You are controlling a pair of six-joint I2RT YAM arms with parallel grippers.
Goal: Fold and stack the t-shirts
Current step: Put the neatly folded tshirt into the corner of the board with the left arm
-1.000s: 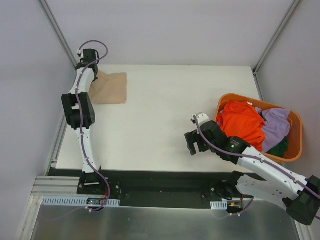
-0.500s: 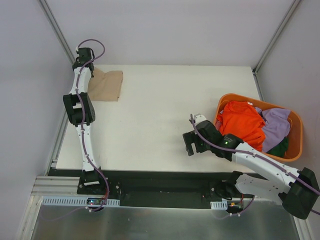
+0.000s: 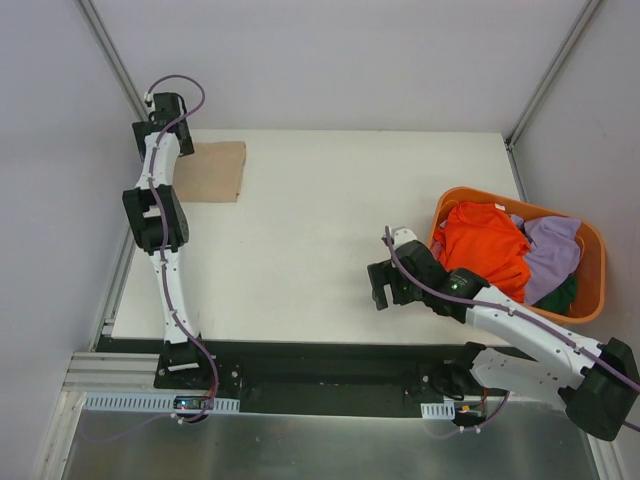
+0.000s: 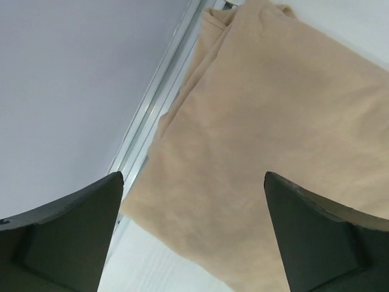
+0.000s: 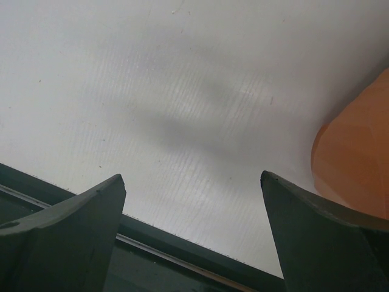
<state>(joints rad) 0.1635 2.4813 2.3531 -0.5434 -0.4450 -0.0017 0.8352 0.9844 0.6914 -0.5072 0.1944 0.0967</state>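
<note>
Nearest, the right end effector (image 5: 191, 179) is held spread and empty over the surface (image 3: 330, 220). Just to its right, the orange t-shirt (image 3: 485, 245), lavender t-shirt (image 3: 552, 250) and dark green t-shirt (image 3: 562, 293) are heaped unfolded in the basket (image 3: 470, 192). Farther off, the tan t-shirt (image 4: 261, 121) is laid folded just below the spread, empty left end effector (image 4: 191, 176); one of four is judged done.

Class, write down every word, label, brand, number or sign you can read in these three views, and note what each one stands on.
No text can be read in any view.
The tan t-shirt, the orange basket and the table show no print.
The coloured bits at the left arm's base are too small to tell whether they carry any marking.
</note>
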